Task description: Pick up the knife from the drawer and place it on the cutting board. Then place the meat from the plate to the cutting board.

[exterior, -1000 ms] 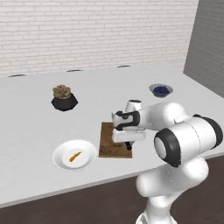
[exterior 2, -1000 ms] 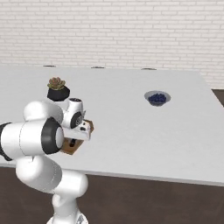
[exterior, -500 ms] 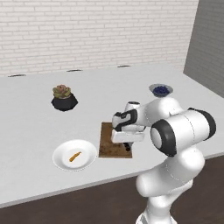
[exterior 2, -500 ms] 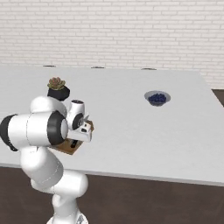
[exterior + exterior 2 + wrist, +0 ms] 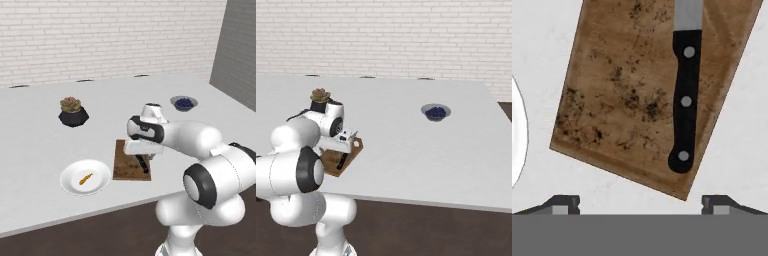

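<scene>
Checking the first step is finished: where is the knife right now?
The knife lies flat on the cutting board, along its edge farthest from the plate, just beneath the open hand in the hand view.

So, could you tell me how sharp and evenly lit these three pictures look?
Hand view: crisp, with the knife rivets and the cutting board grain clear, and no glare. Left base view: soft and slightly blurred, with flat light and no shadow beside the plate. Right base view: equally soft, the bowl of blueberries lacking detail.
</scene>
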Controlling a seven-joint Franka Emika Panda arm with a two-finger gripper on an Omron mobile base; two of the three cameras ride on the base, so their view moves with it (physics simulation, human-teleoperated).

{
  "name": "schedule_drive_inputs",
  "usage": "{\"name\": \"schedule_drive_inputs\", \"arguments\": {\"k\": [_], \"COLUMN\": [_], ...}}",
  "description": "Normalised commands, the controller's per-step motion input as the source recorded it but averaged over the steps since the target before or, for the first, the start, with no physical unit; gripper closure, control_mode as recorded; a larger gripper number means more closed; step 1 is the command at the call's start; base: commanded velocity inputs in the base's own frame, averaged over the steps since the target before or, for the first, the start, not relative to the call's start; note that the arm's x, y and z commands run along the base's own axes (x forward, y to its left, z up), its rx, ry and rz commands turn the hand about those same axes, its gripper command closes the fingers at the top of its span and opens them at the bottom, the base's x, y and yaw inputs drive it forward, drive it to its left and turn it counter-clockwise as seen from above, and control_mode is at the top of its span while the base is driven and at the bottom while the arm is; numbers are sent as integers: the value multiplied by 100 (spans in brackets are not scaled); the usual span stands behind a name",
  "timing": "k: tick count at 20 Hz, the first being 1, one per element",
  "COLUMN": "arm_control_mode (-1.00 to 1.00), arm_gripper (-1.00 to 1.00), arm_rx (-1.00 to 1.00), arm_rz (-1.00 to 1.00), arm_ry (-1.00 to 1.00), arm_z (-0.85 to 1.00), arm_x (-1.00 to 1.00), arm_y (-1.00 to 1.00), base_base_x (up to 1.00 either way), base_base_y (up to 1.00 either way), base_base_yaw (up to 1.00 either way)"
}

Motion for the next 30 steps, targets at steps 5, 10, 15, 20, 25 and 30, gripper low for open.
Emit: {"name": "schedule_drive_inputs", "arguments": {"k": [5,10,15,20,25,30], "arm_control_mode": [-100,-100,-100,-100,-100,-100], "arm_gripper": [-100,-100,-100,-100,-100,-100], "arm_rx": [1,1,-8,-12,0,0], "arm_rz": [1,-4,-20,-25,-24,-20], "arm_ry": [8,16,8,1,6,2], "arm_z": [36,4,-3,-2,-31,-42], "arm_x": [-32,-1,-1,7,40,32], "arm_y": [100,100,94,72,45,13], "base_base_x": [0,0,0,0,0,0], "base_base_y": [0,0,0,0,0,0], "base_base_yaw": [0,0,0,0,0,0]}}
